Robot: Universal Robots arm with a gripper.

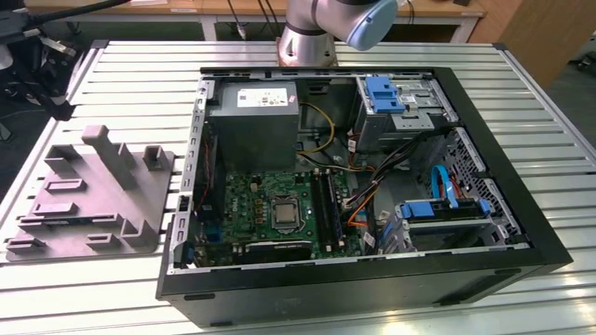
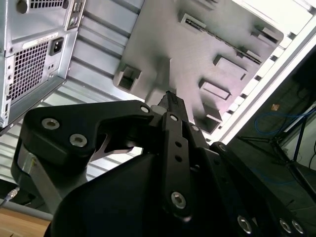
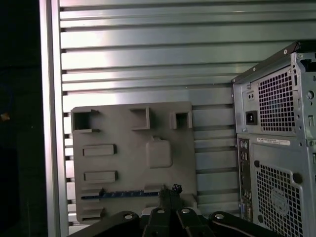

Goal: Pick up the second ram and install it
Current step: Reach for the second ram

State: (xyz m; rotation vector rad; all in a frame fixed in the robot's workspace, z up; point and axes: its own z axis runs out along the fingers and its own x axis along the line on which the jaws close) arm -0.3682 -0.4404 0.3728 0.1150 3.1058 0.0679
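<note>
The hand (image 3: pixel 170 190) has its two fingers (image 2: pixel 174 111) drawn close together, a narrow stance, and I see nothing held between them. It hangs over the grey block (image 3: pixel 128 128), which shows in both wrist views. The second ram (image 3: pixel 123 194) stands on its long side in a slot along one edge of this block, a thin blue strip. In the first wrist view the fingertips stand just beside one end of the strip. I cannot tell if they touch it.

The block rests on a counter (image 1: pixel 139 70) of metal slats. Beside it, towards the exterior view's right, lies the open computer case (image 1: pixel 484 269), with the green motherboard (image 1: pixel 261 202) and the grey power supply (image 1: pixel 251 125) inside. The base of the arm (image 1: pixel 322 28) stands behind the case. Further back is a wooden desk (image 1: pixel 233 8).
</note>
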